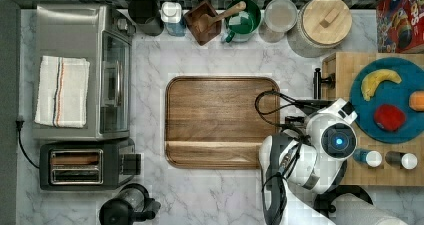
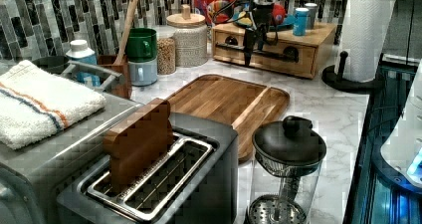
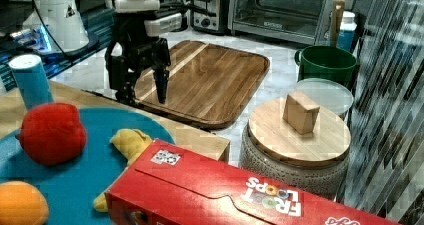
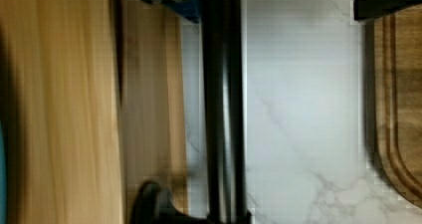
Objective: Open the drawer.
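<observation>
Bamboo-coloured wooden drawer (image 2: pixel 268 52) with its long black bar handle (image 2: pixel 261 54) sits shut in the low bamboo box at the left view's far side, under the teal plate (image 1: pixel 387 102) of toy fruit. Your black gripper (image 3: pixel 145 85) hangs at the bar, jaws spread wide; in the wrist view one blue-padded finger (image 4: pixel 171 0) lies on the drawer side of the bar (image 4: pixel 224 104). Expect a stiff, light front and a smooth, likely slippery rod: grip mid-bar and pull straight. Legible print: "FROOT LOOPS" on the red cereal box (image 3: pixel 225 190).
</observation>
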